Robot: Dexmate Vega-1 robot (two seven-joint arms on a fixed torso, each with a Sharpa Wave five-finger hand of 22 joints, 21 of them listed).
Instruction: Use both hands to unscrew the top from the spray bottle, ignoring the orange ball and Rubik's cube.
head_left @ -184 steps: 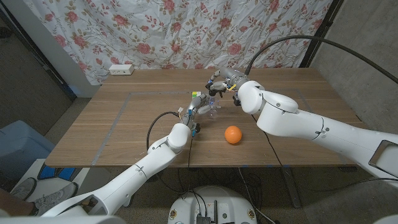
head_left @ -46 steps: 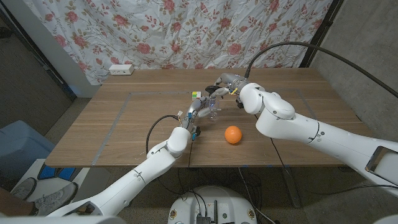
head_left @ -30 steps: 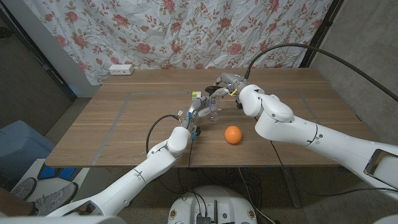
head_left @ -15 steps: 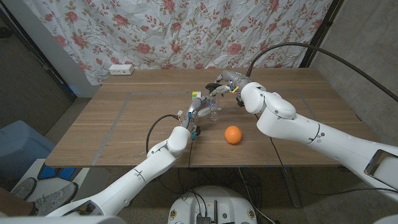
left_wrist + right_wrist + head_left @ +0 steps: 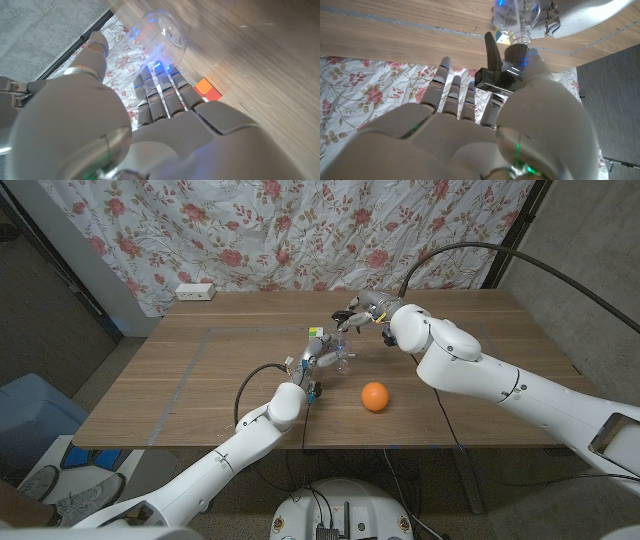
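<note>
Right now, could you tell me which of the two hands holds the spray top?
The right hand pinches the black spray top; the left hand grips the clear bottle.

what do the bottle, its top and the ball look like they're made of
Bottle: clear glossy plastic, probably; the table grain shows through it. Top: black matte plastic, by its moulded trigger shape. Ball: plain orange, dull finish; material unclear from here, maybe foam or rubber.

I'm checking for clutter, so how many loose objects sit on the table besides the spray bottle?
3: a Rubik's cube just behind the left hand, an orange ball nearer the front edge, and a white power strip at the far left corner. More may be hidden behind the arms.
</note>
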